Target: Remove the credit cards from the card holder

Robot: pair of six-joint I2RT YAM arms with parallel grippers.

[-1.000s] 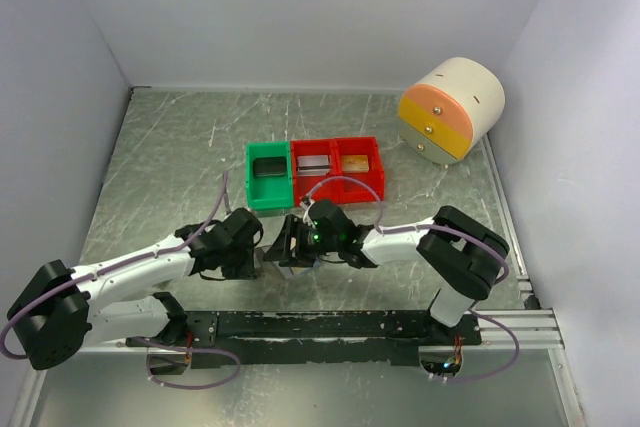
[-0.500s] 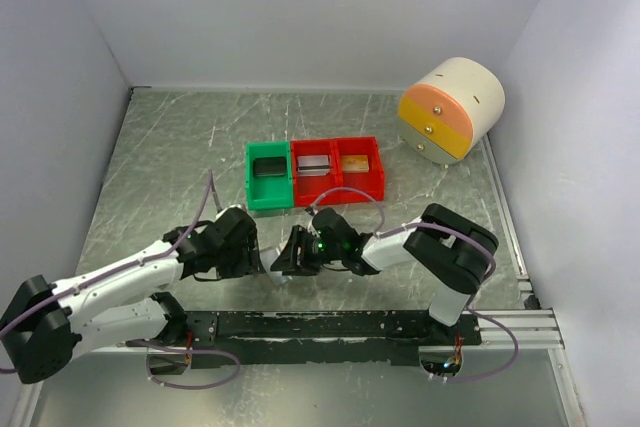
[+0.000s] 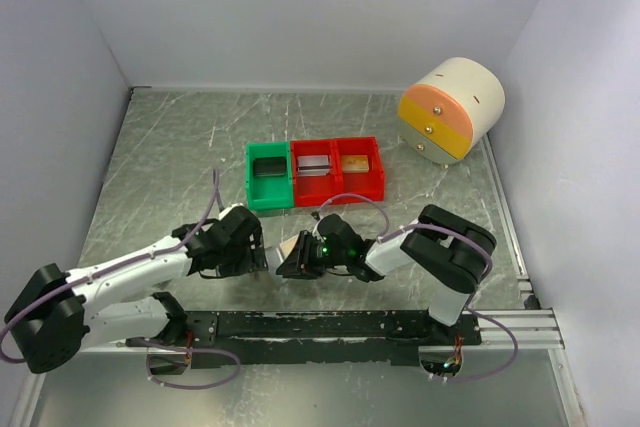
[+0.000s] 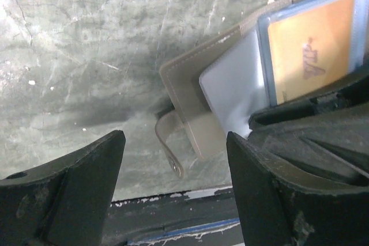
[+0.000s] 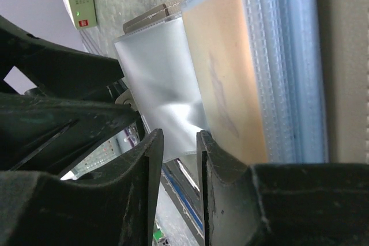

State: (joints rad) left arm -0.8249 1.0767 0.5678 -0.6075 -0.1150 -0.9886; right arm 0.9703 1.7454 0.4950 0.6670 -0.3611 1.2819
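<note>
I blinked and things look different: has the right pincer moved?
Yes. The right pincer has drawn back from the red bins, toward the near rail.

Credit card (image 4: 311, 47) inside card holder (image 4: 184, 84)

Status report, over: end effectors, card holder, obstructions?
Left end effector open, empty. Right end effector narrow, astride pale pocket, grip unconfirmed. Grey folding card holder open, orange card inside pocket. Nothing blocking.
</note>
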